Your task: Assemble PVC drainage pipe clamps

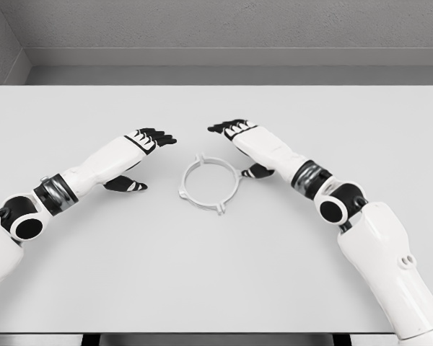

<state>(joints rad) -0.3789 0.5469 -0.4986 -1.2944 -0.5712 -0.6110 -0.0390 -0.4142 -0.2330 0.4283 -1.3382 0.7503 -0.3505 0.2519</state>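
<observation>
The pipe clamp (208,184) is lying flat near the middle of the bench (216,281), a bit closer to the far edge than to the near one. It is a thin white ring with small tabs sticking out around it. Nothing is holding it.

The left hand (143,144) is hanging over the bench just to the left of the ring, and its arm is coming in from the near left corner. Its dark fingers are stretched out flat and close together, pointing toward the middle, and the thumb is hanging down below. It is gripping nothing. The right hand (238,133) is doing the same on the other side, just beyond the ring's far right part, with flat fingers pointing left and the thumb sitting down near the ring's right rim. From this view it is hard to tell if that thumb is touching the ring.

The robot seems to be getting ready to take the clamp from both sides. To do this well, each hand should probably come down slowly, one on each side of the ring. The ring is thin and light, so a push from only one side could make it slide away. Pinching the rim gently between thumb and fingers looks like the safest way.
</observation>
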